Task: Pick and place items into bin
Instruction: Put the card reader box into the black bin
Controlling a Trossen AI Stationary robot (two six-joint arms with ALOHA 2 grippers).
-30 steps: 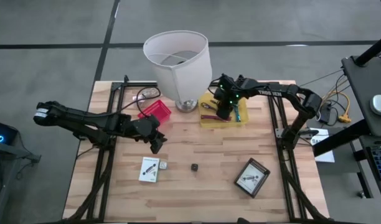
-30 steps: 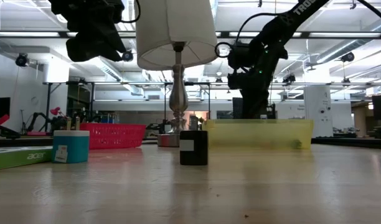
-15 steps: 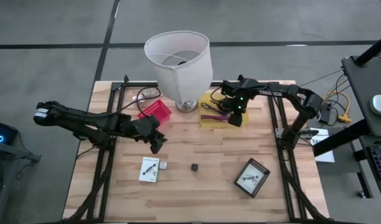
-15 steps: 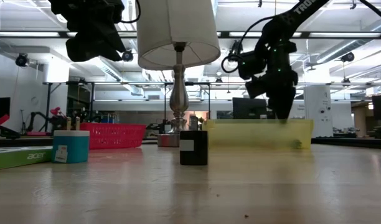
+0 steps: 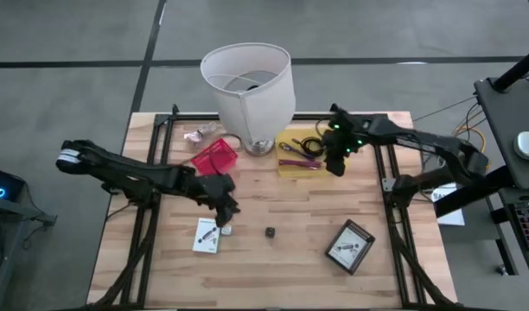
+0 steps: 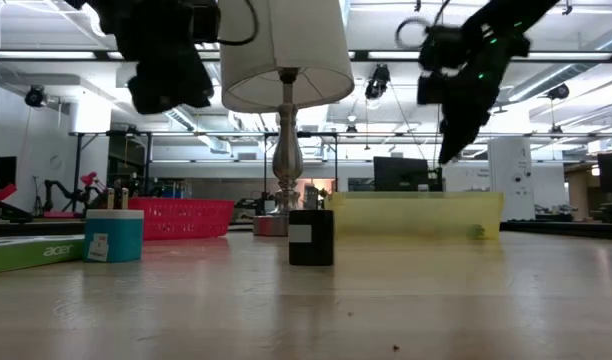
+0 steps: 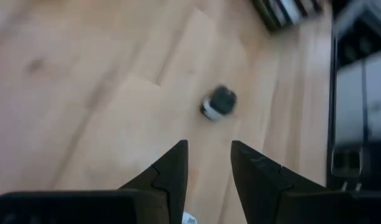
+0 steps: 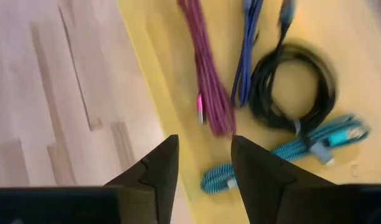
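Now the right gripper (image 5: 337, 164), jaws slightly parted and empty, has lifted off the shallow yellow bin (image 5: 290, 166) at the bench's far edge, leaving the coiled black cable (image 8: 294, 87) inside; left gripper (image 5: 226, 213), also narrowly parted, has advanced towards the tiny white-topped blue cube (image 7: 218, 102).

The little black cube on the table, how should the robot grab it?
Grab the cube by two opposite flat sides, coming straight down from above. It stands alone on the bare wood table, clear of the box and the packet, so fingers probably fit on both sides. The left end effector is nearer; its fingers stand apart.
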